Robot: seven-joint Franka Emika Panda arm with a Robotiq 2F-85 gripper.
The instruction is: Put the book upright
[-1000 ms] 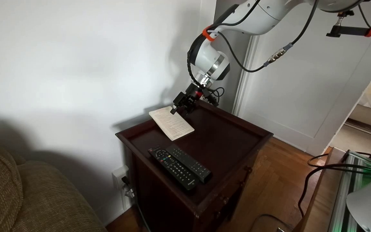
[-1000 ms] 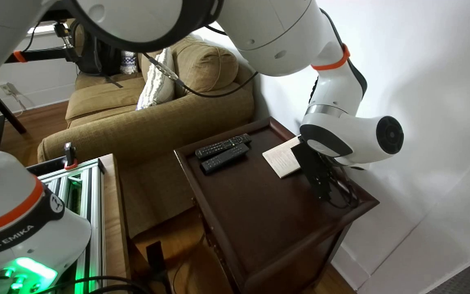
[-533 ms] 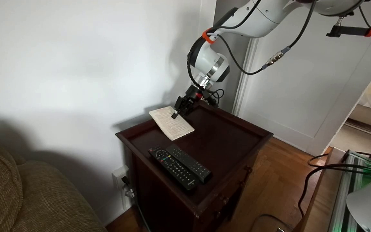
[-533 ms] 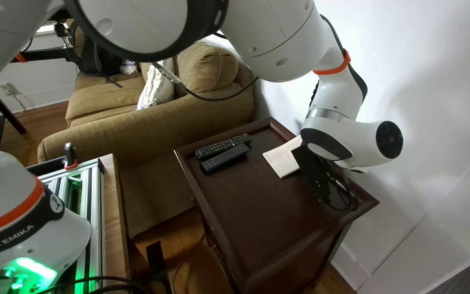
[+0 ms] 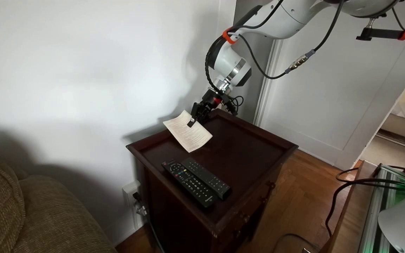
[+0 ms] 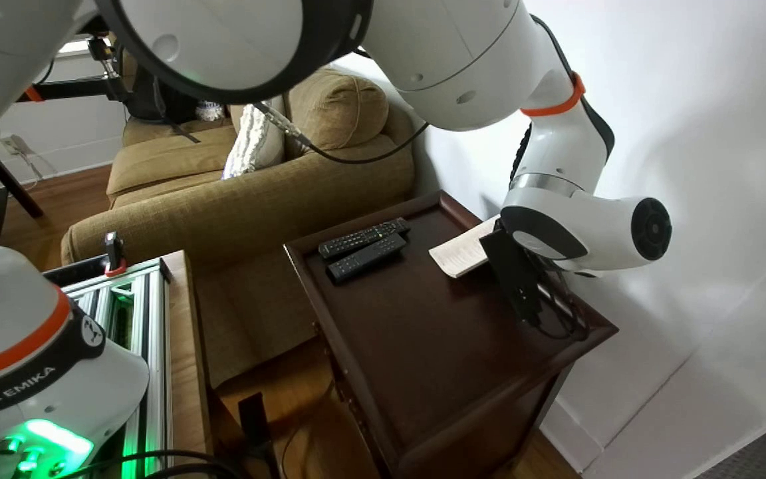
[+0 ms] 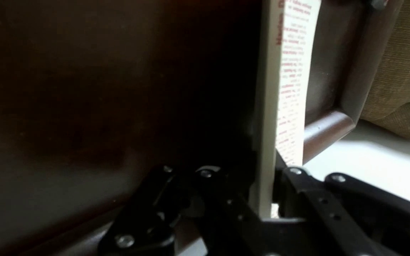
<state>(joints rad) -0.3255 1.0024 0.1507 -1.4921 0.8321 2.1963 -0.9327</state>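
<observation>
The thin cream-white book [image 5: 185,137] lies tilted on the dark wooden side table, its pages slightly bowed and its gripped edge raised. My gripper [image 5: 192,122] is shut on that long edge, on the side near the wall. From the wrist, the book's pale edge [image 7: 269,106] runs straight down between the two black fingers [image 7: 295,185], with red print showing on its page. Only part of the book [image 6: 461,254] shows in an exterior view; the arm hides the rest, and the fingertips are hidden there too.
Two black remotes, a longer one [image 5: 188,182] with coloured buttons and a plainer one [image 5: 207,178], lie side by side near the book. A raised rim [image 5: 258,128] runs round the table top. The white wall [image 5: 118,70] stands close behind, and a brown sofa [image 6: 243,206] is beside the table.
My gripper has gone down to the book's edge, its jaws have come together on it, and it has risen slightly. The book's held side is now lifted and bowed; earlier it lay flatter.
</observation>
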